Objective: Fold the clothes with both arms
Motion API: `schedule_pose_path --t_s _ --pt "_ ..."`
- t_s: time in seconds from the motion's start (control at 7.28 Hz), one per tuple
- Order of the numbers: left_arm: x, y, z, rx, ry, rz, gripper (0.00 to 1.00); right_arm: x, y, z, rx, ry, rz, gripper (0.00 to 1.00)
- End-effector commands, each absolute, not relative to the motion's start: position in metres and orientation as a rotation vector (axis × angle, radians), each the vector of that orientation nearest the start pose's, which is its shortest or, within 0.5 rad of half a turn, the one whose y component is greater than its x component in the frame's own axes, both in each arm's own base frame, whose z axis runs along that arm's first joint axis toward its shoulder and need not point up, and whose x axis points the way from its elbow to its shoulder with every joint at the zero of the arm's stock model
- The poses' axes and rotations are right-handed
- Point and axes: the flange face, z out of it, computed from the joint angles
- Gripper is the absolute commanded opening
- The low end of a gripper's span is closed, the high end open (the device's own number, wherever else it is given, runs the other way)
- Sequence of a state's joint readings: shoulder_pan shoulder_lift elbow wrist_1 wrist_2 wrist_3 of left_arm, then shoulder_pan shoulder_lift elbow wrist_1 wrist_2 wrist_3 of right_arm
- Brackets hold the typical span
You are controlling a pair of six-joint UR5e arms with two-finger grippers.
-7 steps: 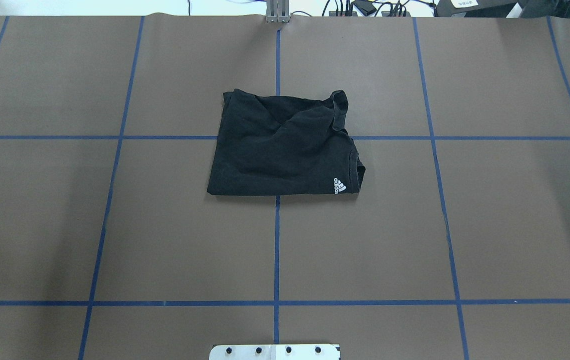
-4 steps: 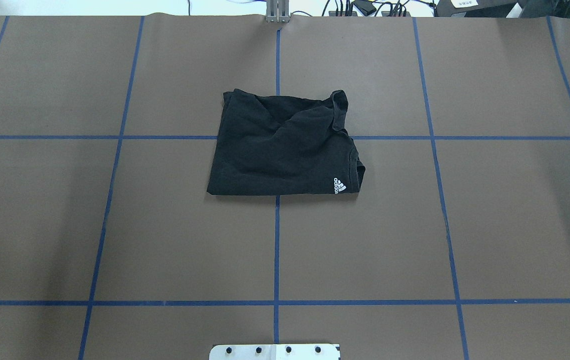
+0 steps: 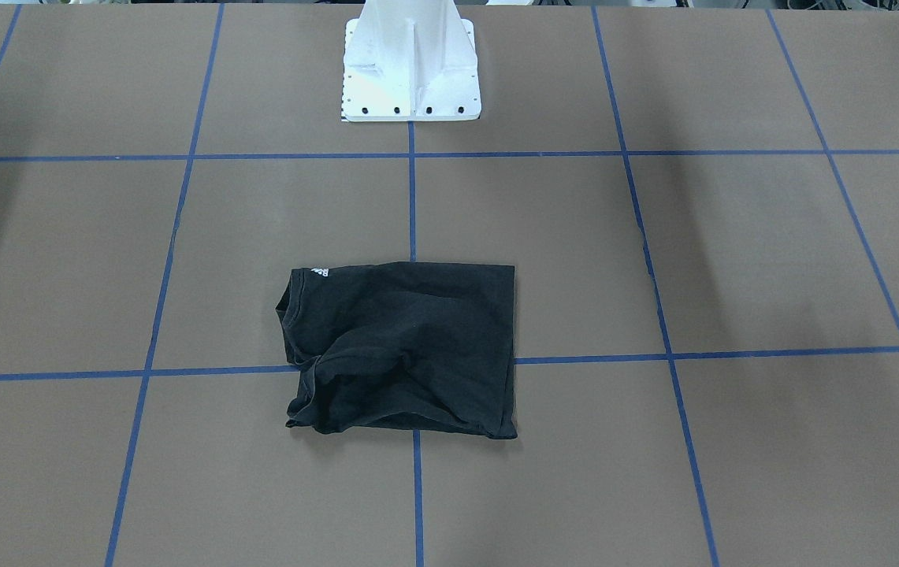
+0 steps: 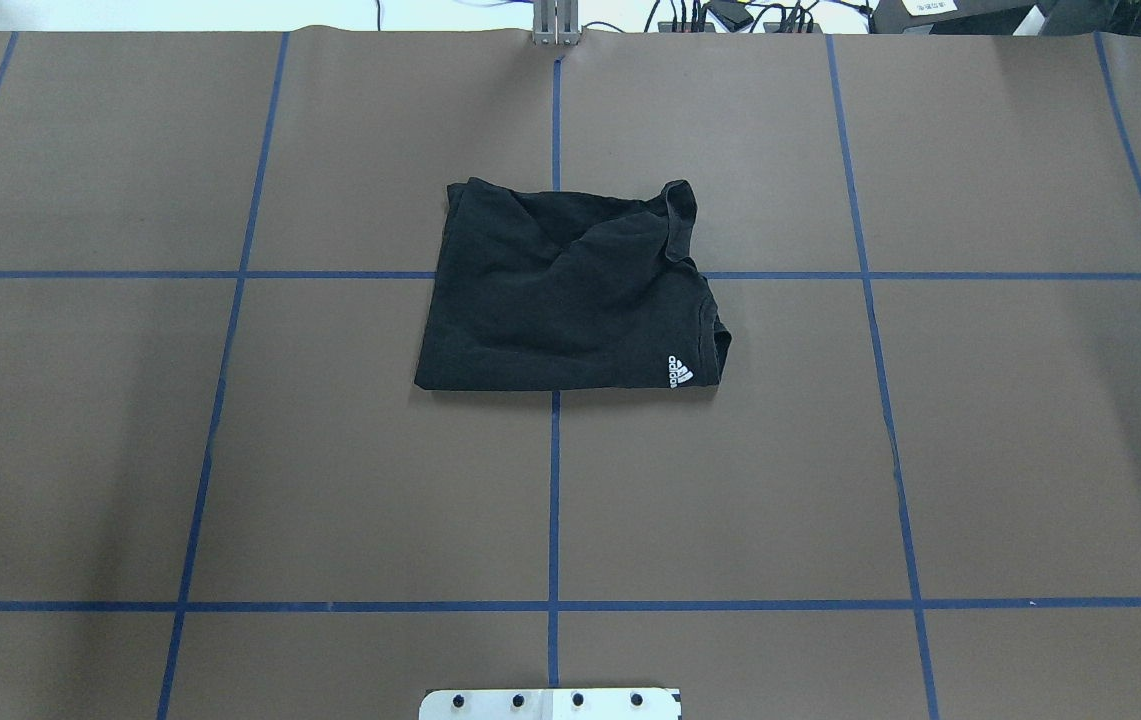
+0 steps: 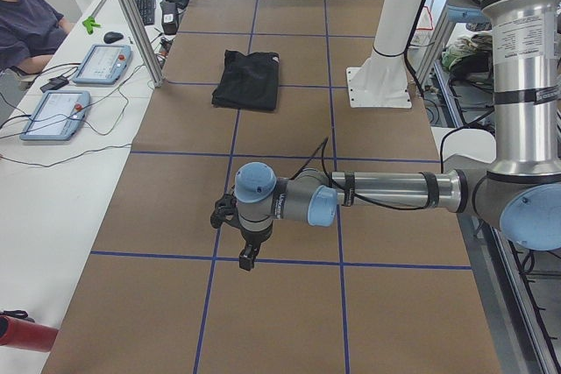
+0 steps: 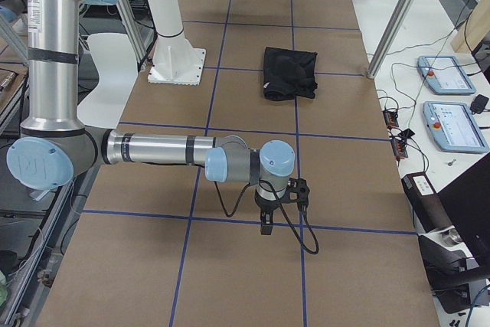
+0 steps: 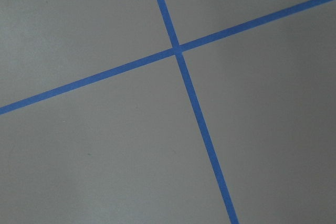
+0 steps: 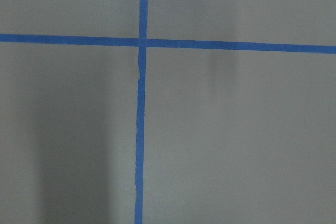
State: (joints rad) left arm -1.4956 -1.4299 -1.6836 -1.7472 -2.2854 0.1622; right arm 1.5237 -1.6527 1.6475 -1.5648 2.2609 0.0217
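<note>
- Lying folded into a rough rectangle, the black T-shirt point(image 4: 570, 290) sits in the centre of the overhead view, over a crossing of the blue tape lines point(image 4: 80, 273). Its soft matte cloth is creased on the diagonal, and a hemmed edge bunches along its right side.
- The counter point(image 4: 930, 450) is covered in a smooth brown sheet that the tape rules into large squares.
- A glossy white pedestal base point(image 3: 411, 71), bolted down, stands at the top centre of the front-facing view, well apart from the shirt.
- The left tool point(image 5: 248, 258) hangs pointing down over a tape line in the lower middle of the left side view. It is carried by the silver-grey left arm point(image 5: 394, 190), which has light blue caps. I cannot tell whether its fingers are apart or together.
- The right tool point(image 6: 266, 223) hangs the same way on the right arm point(image 6: 153, 148) in the right side view, and its state cannot be told either.
- Both wrist views show only brown sheet and crossing tape.
- Compared with the overhead pictures from a second and half a second ago, the shirt lies in the same place with the same creases.
- A white three-stripe logo point(image 4: 680, 372) with the word "adidas" marks the shirt's lower right corner.
</note>
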Motion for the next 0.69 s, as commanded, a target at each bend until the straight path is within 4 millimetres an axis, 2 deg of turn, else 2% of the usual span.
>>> schedule_pose_path --t_s 0.0,0.55 --pt "-0.0347 -0.4451 0.6544 0.172 0.709 0.278 1.0 0.0483 -0.4603 0.6647 -0.022 -0.687 -0.027 1.0" --pt "-0.0352 -0.4458 0.651 0.179 0.701 0.281 1.0 0.0482 -0.4557 0.6686 -0.032 -0.691 -0.021 1.0"
